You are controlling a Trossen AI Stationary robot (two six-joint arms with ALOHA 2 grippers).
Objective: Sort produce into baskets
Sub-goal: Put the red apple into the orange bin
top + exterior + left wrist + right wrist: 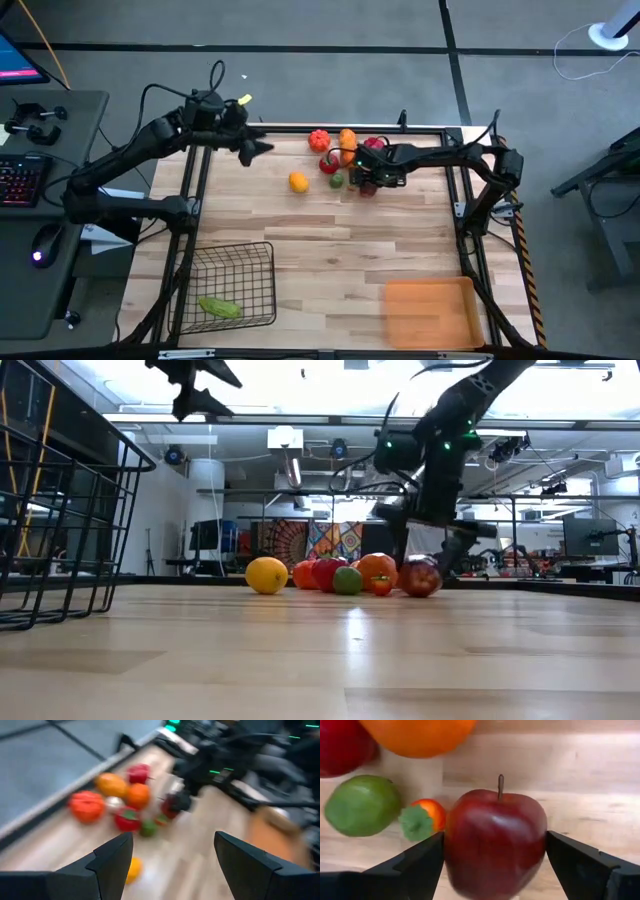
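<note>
Left wrist view blurred: produce pile (127,800) w/ soft outlines, white piece (114,803) unidentifiable. Right wrist view: red apple (495,842) cut at bottom edge, orange fruit (417,735) cut at top.

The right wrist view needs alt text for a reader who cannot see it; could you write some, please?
A dark red apple with a brown stem sits on the wooden table between the two fingers of the right gripper. Beside it lie a green lime and a small orange-red fruit with a green cap.
</note>
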